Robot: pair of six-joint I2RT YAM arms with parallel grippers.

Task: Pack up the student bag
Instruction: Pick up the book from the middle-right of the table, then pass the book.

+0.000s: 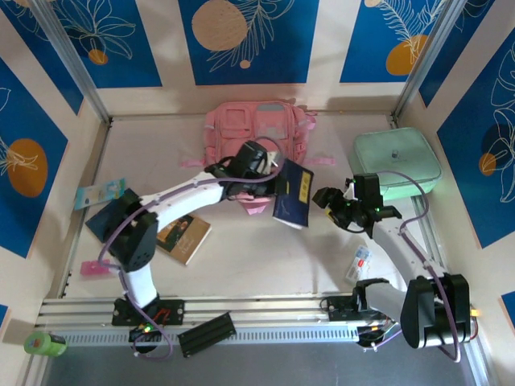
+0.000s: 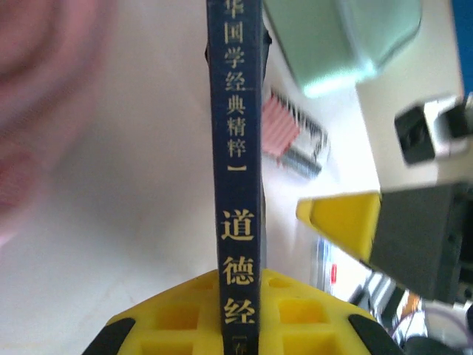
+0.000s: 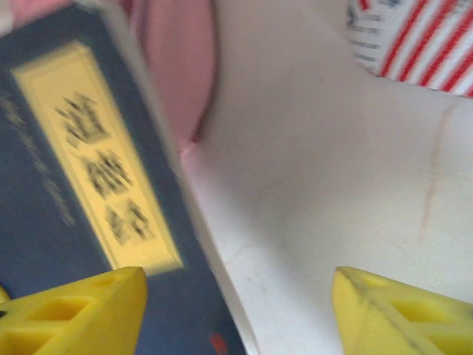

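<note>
The student bag [image 1: 257, 129], a pink backpack, lies at the back middle of the table. In front of it my left gripper [image 1: 272, 178] is shut on a dark blue book [image 1: 293, 198] with a yellow title label, holding it above the table. In the left wrist view the book's spine [image 2: 236, 185] stands upright between the yellow fingers of my left gripper [image 2: 238, 310]. My right gripper [image 1: 330, 198] stands open just right of the book. In the right wrist view the book's cover [image 3: 74, 185] lies by the left finger of my right gripper [image 3: 240, 310], with the bag's pink fabric [image 3: 177, 66] behind.
A mint-green case [image 1: 398, 161] sits at the back right. A second book [image 1: 183, 233] lies near the left arm. A blue item [image 1: 105, 217] and a card [image 1: 100, 193] lie at the left, and a small packet [image 1: 360, 261] at the right. A red-striped item [image 3: 414, 44] lies on the table.
</note>
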